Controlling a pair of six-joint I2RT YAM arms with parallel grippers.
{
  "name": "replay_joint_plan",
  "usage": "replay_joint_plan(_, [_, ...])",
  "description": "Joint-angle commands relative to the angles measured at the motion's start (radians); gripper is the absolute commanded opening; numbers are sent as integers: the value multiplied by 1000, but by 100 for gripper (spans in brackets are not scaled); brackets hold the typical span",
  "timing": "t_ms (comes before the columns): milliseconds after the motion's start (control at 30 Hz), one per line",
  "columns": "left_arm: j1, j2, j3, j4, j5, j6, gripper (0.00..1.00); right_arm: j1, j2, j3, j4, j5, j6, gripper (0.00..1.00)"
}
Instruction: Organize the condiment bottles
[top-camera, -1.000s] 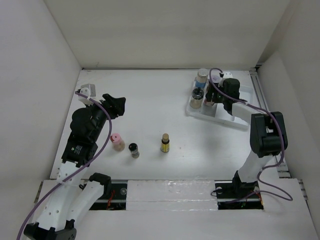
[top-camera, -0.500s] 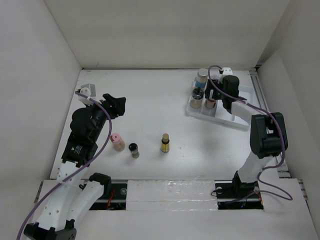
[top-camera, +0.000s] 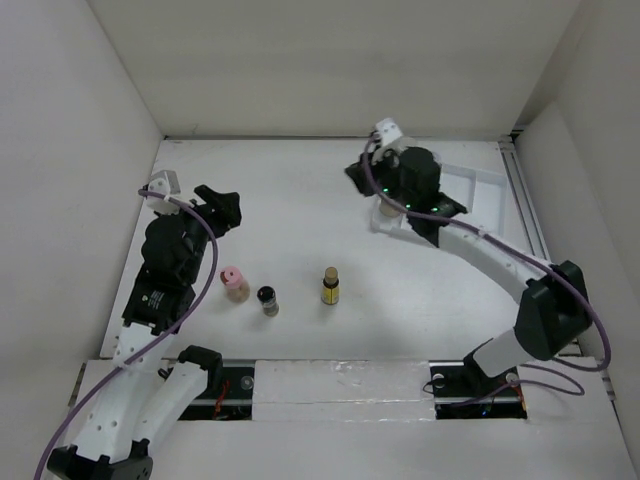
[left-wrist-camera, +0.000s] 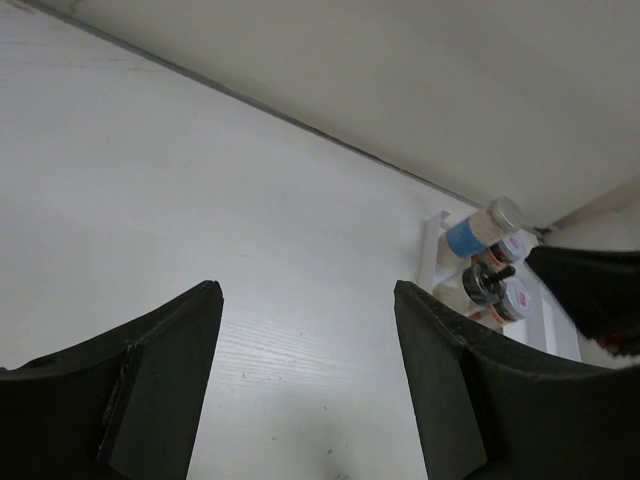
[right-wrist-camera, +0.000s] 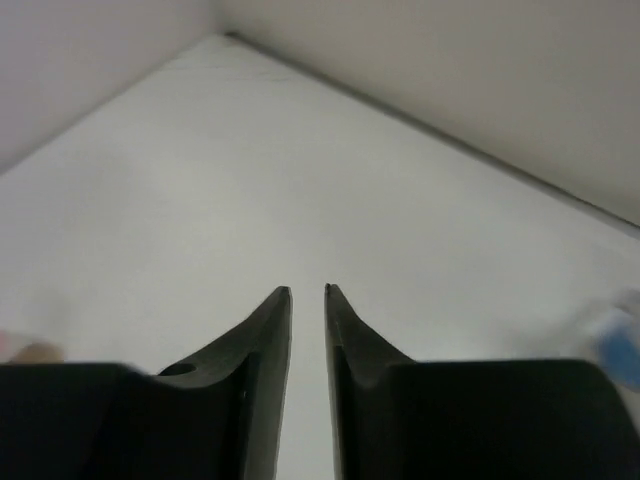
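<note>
White table | left fingers spread, held high | right fingers nearly together, stretched leftward

Robotics lab test cell: plain white walls around a white table, mounting rail at its near edge.

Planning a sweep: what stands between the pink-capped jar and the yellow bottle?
A black-capped jar, closer to the pink-capped jar than the yellow bottle, as the top external view shows.
</note>
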Motion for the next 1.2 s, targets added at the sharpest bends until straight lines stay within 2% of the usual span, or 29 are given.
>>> replay_joint_plan(0, [-2,-23,67,-49,-210,-99,65,195,104,113,-47,-193,-72,27])
replay_joint_plan(33, [-2,-57,77,-71,-250,-116,65,229,132,179,-61,-215,-83,42])
replay_joint_plan(100, [-2,-98,77,-83,-336,-142,65,293,213,238,-104,-242,-97,59])
replay_joint_plan(167, [-2,-155,52,-74,-363,-142,67,375,297,335,-148,-254,-110,77])
replay_joint_plan(267, [-2,-198,43,-74,-395,-142,71,458,377,461,-271,-254,-156,87])
replay_joint_plan(367, [-2,-198,52,-74,-426,-142,75,519,462,556,-362,-245,-176,92])
replay_joint_plan(567, [-2,-234,65,-83,-436,-142,77,617,606,716,-549,-194,-250,96])
replay_joint_plan(1000, [-2,-255,55,-63,-381,-124,77,630,833,884,-563,-108,-250,98])
replay_joint_plan(1100, [-2,-255,45,-63,-371,-124,77,630,845,884,-477,-108,-224,86])
replay_joint_plan(1167, [-2,-255,45,-63,-371,-124,77,630,856,894,-437,-122,-210,68])
